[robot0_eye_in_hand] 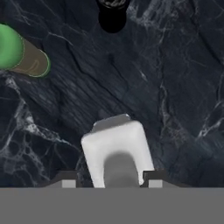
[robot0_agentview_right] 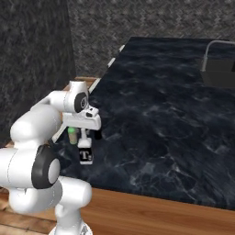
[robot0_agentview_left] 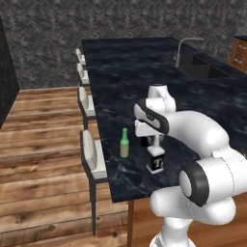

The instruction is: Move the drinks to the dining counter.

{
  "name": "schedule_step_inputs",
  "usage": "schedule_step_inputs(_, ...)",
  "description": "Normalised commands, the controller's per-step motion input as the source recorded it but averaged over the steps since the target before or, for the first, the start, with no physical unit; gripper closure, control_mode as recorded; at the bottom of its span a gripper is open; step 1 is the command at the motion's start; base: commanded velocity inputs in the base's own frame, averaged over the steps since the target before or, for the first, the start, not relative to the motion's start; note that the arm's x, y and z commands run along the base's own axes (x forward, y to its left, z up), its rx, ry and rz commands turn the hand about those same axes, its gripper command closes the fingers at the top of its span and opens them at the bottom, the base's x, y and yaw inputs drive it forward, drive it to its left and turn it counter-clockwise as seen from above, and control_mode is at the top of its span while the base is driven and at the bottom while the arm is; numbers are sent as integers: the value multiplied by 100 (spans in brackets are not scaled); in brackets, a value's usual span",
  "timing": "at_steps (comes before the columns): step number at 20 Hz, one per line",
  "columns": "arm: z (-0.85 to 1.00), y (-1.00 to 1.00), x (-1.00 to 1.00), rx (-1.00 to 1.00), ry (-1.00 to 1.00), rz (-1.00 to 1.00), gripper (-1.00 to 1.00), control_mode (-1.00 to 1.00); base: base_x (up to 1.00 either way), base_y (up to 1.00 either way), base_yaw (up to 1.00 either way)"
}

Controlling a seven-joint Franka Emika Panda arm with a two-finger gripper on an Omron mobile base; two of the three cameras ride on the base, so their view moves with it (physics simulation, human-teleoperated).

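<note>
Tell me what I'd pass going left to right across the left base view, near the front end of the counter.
Nearest stool → green bottle → square clear bottle under the gripper → the arm's big white elbow.

White glossy rounded arm (robot0_agentview_left: 202,159) segments, dark grey joint rings, dark small claw (robot0_agentview_left: 155,143) tips.

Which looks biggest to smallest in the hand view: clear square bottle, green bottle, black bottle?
1. Clear square bottle, largest, though nearest the camera.
2. Green bottle, cut off by the frame edge.
3. Black bottle, smallest, also cut off, so unsure against the green.
</note>
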Motion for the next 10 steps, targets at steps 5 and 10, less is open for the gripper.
schedule_step_inputs(5, 41, 0, 0, 0, -1, 0, -100, -100, 0, 0, 0)
schedule_step_inputs(10, 74, 0, -10, 0, -2, 0, -100, -100, 0, 0, 0)
